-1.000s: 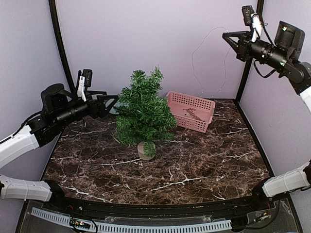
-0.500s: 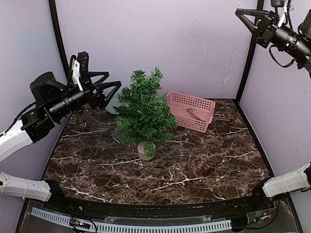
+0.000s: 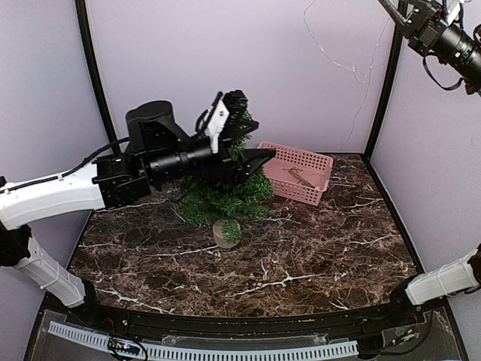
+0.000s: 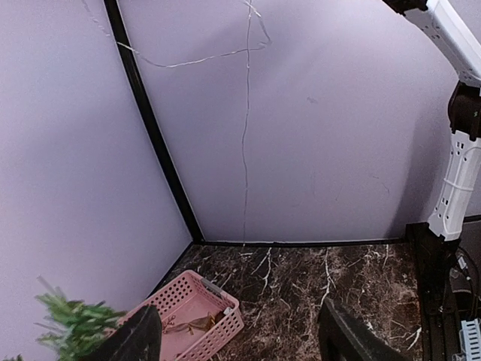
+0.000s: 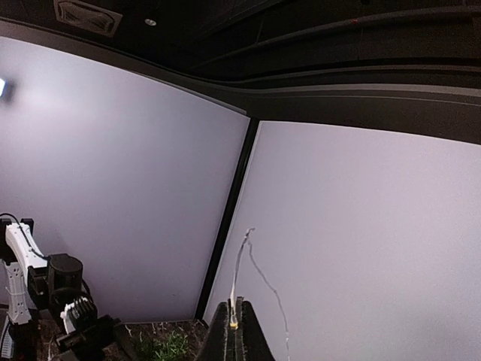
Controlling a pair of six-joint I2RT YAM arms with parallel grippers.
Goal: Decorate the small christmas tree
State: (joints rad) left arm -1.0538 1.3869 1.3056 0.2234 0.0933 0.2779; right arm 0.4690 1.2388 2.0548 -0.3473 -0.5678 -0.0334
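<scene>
On the marble table (image 3: 316,248) the small christmas tree (image 3: 222,203) stands upright.

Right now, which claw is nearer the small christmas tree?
Left. The left claw is close over the small christmas tree; the right claw, pinching a thin wire, is high in the back right corner.

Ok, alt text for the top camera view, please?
The left pincer, open, hides the top of the small christmas tree, pointing toward the pink basket; the right pincer, high at top right, is shut on a thin wire.
</scene>
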